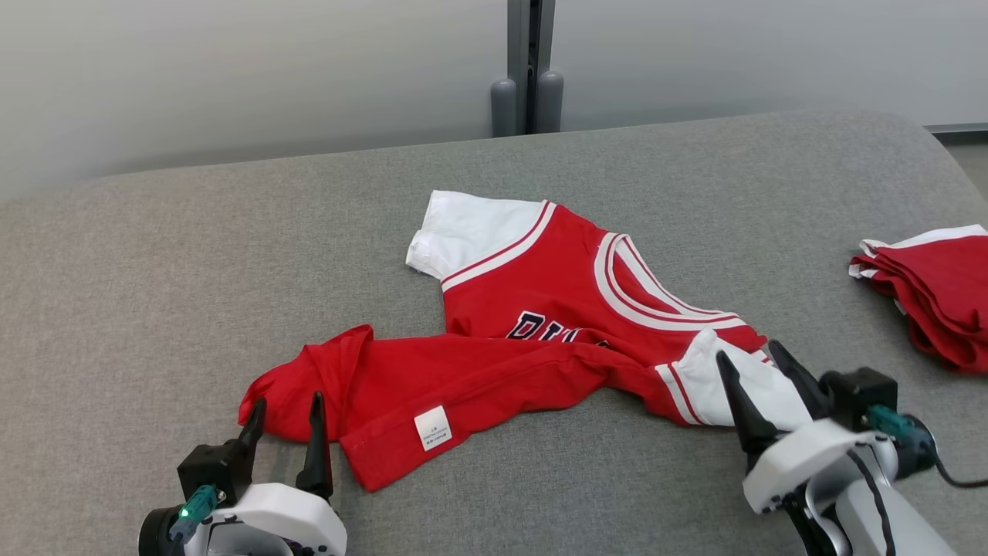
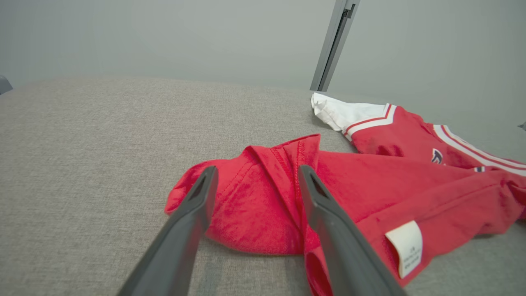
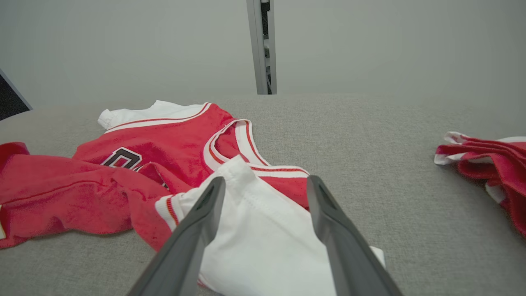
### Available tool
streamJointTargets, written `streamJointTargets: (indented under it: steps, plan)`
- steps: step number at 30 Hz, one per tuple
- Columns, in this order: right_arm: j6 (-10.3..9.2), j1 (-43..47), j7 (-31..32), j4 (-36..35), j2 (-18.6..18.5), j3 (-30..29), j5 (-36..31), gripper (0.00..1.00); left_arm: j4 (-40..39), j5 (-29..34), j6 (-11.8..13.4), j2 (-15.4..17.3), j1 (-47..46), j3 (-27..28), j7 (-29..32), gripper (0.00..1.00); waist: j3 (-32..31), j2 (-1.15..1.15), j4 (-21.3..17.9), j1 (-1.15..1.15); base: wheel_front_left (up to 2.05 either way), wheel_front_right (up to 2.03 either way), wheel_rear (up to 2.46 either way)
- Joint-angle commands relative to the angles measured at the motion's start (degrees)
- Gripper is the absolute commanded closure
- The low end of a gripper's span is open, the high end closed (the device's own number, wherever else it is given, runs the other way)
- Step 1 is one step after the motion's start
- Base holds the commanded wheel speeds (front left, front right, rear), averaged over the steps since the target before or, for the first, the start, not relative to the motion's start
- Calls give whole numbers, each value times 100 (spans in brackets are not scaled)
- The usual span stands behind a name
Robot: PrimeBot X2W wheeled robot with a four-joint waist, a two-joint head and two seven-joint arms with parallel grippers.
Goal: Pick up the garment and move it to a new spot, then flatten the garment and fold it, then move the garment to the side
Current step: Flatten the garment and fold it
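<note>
The garment (image 1: 532,332) is a red jersey with white sleeves, striped trim and dark lettering, lying crumpled on the grey padded table (image 1: 154,278). Its lower part is folded up across the chest, with a white care label (image 1: 432,427) showing. My left gripper (image 1: 285,413) stands open at the red hem corner (image 2: 250,205), which lies between its fingers. My right gripper (image 1: 752,363) is open over the near white sleeve (image 3: 263,230), fingers apart on either side of the cloth. The far white sleeve (image 1: 463,232) lies flat.
A stack of folded red and white garments (image 1: 934,297) sits at the table's right edge. A grey wall with a vertical post (image 1: 529,66) stands behind the table. Bare grey surface spreads to the left and behind the jersey.
</note>
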Motion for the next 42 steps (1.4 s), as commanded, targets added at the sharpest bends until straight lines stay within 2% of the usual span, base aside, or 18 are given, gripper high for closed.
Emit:
streamJointTargets:
  steps: [1,8,19,20,21,22,23,24,32,42]
  plan:
    - [0,-130,-24,27,-59,41,51,0,-11,28,-15,25,43,1,1,0,4,0,16,0,0,0,0]
    - [-1,-754,36,438,-169,667,442,0,13,29,-3,25,53,-55,1,0,9,0,109,0,0,0,0]
    - [-1,-1120,167,1184,-185,1297,875,0,31,-21,18,25,-29,-126,1,0,146,0,243,0,0,0,0]
    - [-1,-1155,167,1229,-193,1342,886,8,27,-13,17,25,-48,-130,1,0,165,0,252,0,0,0,0]
    - [-1,-1194,149,1278,-194,1375,912,24,25,-8,17,25,-62,-131,1,0,178,0,260,0,0,0,0]
    - [-1,-1222,150,1329,-194,1432,926,52,25,-4,14,25,-75,-134,1,0,188,0,270,0,0,0,0]
    - [-1,-1247,137,1352,-200,1469,959,66,23,-3,12,25,-82,-135,1,0,197,0,279,0,0,0,0]
    - [-1,-1281,112,1358,-205,1504,989,100,23,0,7,25,-89,-135,1,0,205,0,287,0,0,0,0]
    - [-1,-1551,-27,1224,-378,1408,920,100,-42,-43,3,25,-149,-142,1,0,292,0,327,0,0,0,0]
    - [-1,-2245,-29,403,-494,678,52,100,-25,-116,-1,25,-287,-304,1,0,397,0,554,0,0,0,0]
